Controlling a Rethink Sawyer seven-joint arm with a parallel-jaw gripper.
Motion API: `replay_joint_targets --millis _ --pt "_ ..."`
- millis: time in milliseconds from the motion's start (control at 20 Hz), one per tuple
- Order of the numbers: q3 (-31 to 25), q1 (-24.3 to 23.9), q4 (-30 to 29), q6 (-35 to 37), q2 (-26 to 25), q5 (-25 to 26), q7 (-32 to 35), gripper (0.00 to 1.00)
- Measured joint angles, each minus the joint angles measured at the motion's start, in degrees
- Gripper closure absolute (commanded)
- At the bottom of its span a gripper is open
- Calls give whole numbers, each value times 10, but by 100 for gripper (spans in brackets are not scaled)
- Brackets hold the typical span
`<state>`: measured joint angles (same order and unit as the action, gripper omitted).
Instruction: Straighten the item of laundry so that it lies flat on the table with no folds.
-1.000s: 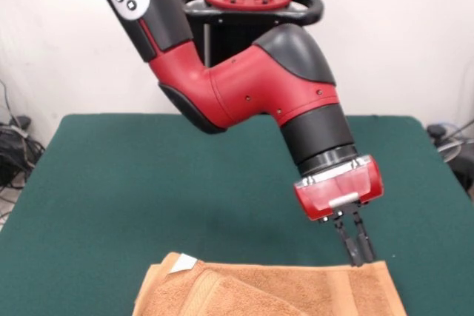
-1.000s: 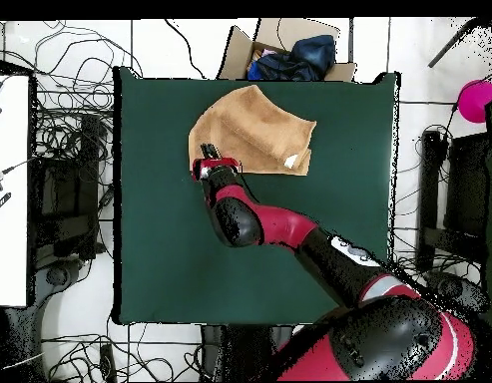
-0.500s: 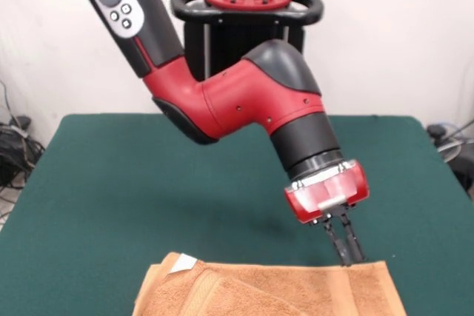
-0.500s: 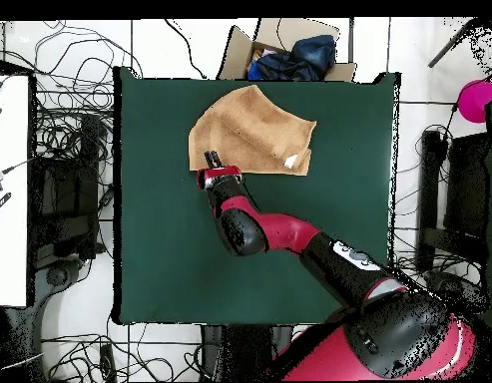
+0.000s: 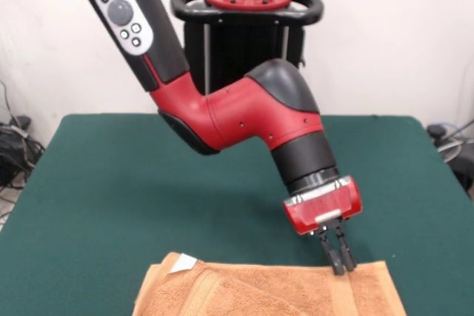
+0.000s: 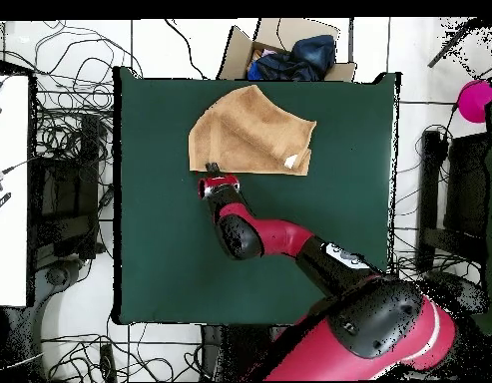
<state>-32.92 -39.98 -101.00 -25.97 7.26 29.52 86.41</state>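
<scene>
- The hand (image 5: 338,263) has its two fingers drawn nearly together, their tips at the far edge of the towel (image 5: 281,292) close to its right corner.
- The towel lies along the counter's (image 5: 148,183) near edge; its long axis runs left to right, and a fold shows by the white tag (image 5: 184,262) at left.
- Bare green counter lies behind the hand, offering room to pull that edge back.

- Bright, even light from above in both views.
- The arm (image 5: 244,112) carries soft glare on its glossy red shell and casts a faint, diffuse shadow on the green bench (image 5: 111,183).
- Front view is crisp throughout.
</scene>
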Motion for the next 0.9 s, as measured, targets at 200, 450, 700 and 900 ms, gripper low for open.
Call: replay_joint_targets --millis 200,450,700,900 --pt "34 46 17 -5 12 -27 0 100" --pt "61 80 26 -4 29 -49 0 100" --pt "94 118 35 -5 44 -72 0 100" --pt "159 193 44 9 72 -143 0 100"
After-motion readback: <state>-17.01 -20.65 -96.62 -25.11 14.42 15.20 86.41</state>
